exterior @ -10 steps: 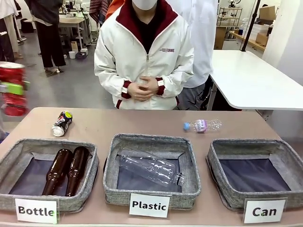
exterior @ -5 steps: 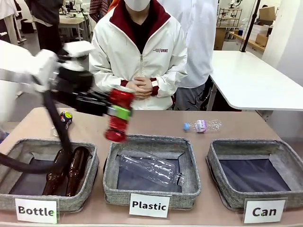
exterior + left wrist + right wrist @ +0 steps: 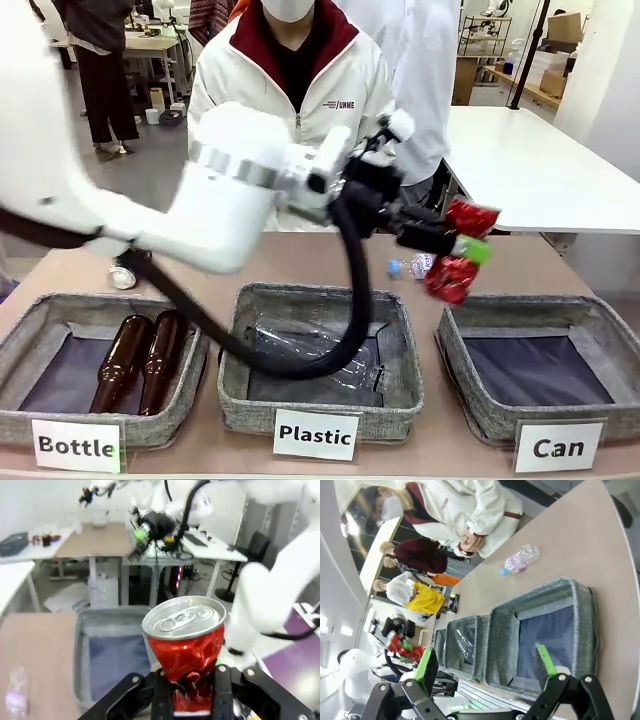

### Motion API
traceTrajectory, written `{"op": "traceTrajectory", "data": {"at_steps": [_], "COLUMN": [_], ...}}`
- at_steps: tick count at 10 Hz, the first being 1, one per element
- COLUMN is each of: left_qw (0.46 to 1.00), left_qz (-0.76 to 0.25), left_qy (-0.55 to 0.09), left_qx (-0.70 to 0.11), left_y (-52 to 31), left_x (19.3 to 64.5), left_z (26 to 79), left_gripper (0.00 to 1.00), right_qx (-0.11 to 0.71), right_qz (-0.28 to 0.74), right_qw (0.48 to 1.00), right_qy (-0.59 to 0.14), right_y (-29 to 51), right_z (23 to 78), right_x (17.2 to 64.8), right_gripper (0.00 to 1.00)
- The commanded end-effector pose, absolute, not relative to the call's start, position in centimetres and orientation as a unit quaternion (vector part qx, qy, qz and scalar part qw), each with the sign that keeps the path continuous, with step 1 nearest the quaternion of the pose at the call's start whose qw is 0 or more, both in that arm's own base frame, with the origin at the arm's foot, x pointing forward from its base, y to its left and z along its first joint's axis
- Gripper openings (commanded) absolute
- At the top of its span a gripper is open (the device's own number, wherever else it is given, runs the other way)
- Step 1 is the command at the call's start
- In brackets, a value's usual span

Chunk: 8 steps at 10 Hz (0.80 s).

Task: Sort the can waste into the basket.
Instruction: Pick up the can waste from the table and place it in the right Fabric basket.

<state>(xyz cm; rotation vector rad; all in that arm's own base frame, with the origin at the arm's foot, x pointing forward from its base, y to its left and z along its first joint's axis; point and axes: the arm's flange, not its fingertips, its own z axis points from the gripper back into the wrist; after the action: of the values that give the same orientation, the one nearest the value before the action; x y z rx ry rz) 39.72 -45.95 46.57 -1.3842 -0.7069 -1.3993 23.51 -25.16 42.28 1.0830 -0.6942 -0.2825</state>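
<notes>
Left gripper (image 3: pixel 462 250) clenches our crushed red can (image 3: pixel 452 278) — we place it eleven o'clock of the "Can" basket (image 3: pixel 520 306); right gripper (image 3: pixel 486 663) gapes.

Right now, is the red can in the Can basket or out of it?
Out: the can hangs midair in the left fingers, short of the basket.

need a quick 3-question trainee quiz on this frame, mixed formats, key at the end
1. True or false: the left gripper is shut on the crushed red can.
2. What lies in the Plastic basket? A: two brown bottles. B: a clear plastic bottle. C: nothing.
3. Short answer: which can lies on the table, not yet in the Can basket?
Key: 1 true; 2 B; 3 the dark printed can.
</notes>
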Motion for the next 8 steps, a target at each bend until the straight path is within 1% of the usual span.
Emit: {"op": "traceTrajectory", "data": {"at_steps": [1, 2, 3, 4, 5, 6, 7, 8], "left_qw": [0.481, 0.473, 0.472, 0.460, 0.447, 0.436, 0.428, 0.421], "left_qz": [-0.573, -0.579, -0.578, -0.589, -0.599, -0.617, -0.639, -0.648], "left_qy": [-0.294, -0.299, -0.279, -0.291, -0.298, -0.322, -0.338, -0.349], "left_qx": [-0.595, -0.593, -0.605, -0.597, -0.594, -0.571, -0.543, -0.529], "left_y": [-49.3, -50.7, -52.0, -53.1, -54.3, -55.5, -56.8, -57.6], "left_x": [41.6, 41.4, 41.0, 40.6, 40.1, 39.6, 39.4, 39.9], "left_z": [46.6, 45.8, 44.7, 43.9, 42.9, 42.0, 41.0, 40.5], "left_gripper": [0.27, 0.27, 0.27, 0.27, 0.27, 0.27, 0.27, 0.27], "right_qx": [0.466, 0.458, 0.456, 0.466, 0.487, 0.508, 0.455, 0.455], "right_qz": [-0.189, -0.216, -0.243, -0.249, -0.244, -0.252, -0.257, -0.257], "right_qw": [0.809, 0.805, 0.792, 0.776, 0.759, 0.733, 0.778, 0.778], "right_qy": [-0.305, -0.308, -0.326, -0.343, -0.357, -0.377, -0.348, -0.348], "right_y": [-29.4, -32.0, -34.3, -35.6, -36.2, -36.5, -35.4, -35.4], "right_z": [41.9, 41.9, 41.8, 41.6, 41.2, 40.7, 41.1, 41.1], "right_x": [20.8, 18.2, 14.9, 12.9, 12.0, 12.1, 11.6, 11.6], "right_gripper": [1.00, 1.00, 1.00, 1.00, 1.00, 1.00, 1.00, 1.00]}}
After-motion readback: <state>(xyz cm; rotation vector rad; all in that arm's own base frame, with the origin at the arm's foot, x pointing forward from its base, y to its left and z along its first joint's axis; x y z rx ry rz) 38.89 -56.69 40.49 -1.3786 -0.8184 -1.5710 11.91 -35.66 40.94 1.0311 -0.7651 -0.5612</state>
